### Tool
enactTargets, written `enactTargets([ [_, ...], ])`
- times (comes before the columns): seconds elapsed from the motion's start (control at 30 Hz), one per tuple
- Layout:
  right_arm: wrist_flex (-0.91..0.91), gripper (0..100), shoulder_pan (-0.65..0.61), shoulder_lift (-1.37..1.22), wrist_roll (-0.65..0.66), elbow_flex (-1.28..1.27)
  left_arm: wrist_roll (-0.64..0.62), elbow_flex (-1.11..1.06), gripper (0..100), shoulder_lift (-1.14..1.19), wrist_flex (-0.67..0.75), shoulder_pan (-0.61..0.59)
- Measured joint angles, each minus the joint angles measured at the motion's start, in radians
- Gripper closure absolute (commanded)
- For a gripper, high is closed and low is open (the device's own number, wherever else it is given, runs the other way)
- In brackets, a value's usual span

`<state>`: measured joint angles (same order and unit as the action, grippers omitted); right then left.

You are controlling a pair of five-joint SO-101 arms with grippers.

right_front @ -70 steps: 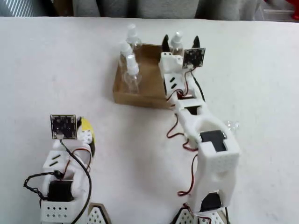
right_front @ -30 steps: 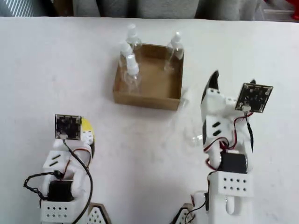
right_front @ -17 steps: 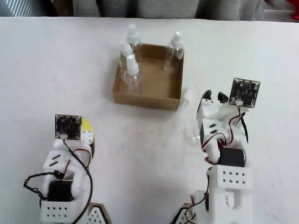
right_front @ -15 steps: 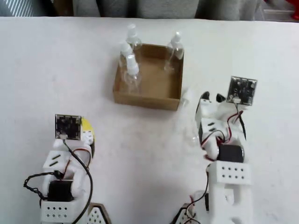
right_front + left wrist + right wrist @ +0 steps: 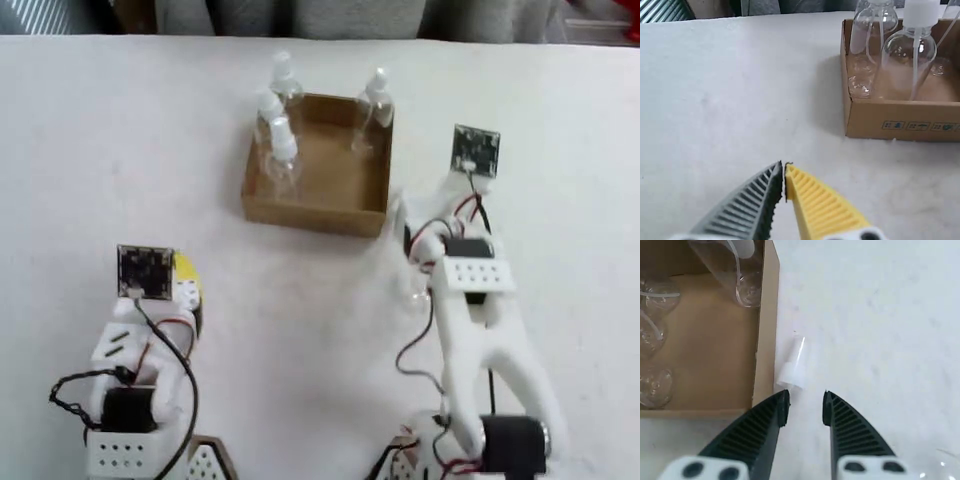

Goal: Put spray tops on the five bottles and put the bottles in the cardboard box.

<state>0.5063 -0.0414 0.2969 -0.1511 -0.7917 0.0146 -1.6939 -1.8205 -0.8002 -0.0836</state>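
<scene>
Right gripper [image 5: 805, 405]: 2.3 s back we logged it stretched out over the cardboard box [image 5: 765, 330], its fingers either side of the bottle [image 5: 370, 115] in the far corner. It left the bottle, drew back and lifted, then swung forward and down again. We now find it low over the table [image 5: 880, 315], just outside the box wall, jaws apart. The spray top [image 5: 795, 362] lies just ahead of the fingertips, and the bottle stands free, well ahead.

Cardboard box [image 5: 871, 118] print illegible
</scene>
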Motion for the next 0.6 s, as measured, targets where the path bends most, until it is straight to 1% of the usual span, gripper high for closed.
enactTargets([
  [0.27,-0.009,90.7,-0.002,-0.224,0.000,0.181,0.002,0.000,98,0.000,0.000,0.000],
  [0.37,-0.009,90.7,-0.026,-0.293,-0.002,0.222,0.002,0.000,98,0.000,0.000,0.000],
  [0.6,-0.009,90.7,-0.041,-0.407,-0.057,0.304,0.002,0.000,98,0.000,0.000,0.000],
])
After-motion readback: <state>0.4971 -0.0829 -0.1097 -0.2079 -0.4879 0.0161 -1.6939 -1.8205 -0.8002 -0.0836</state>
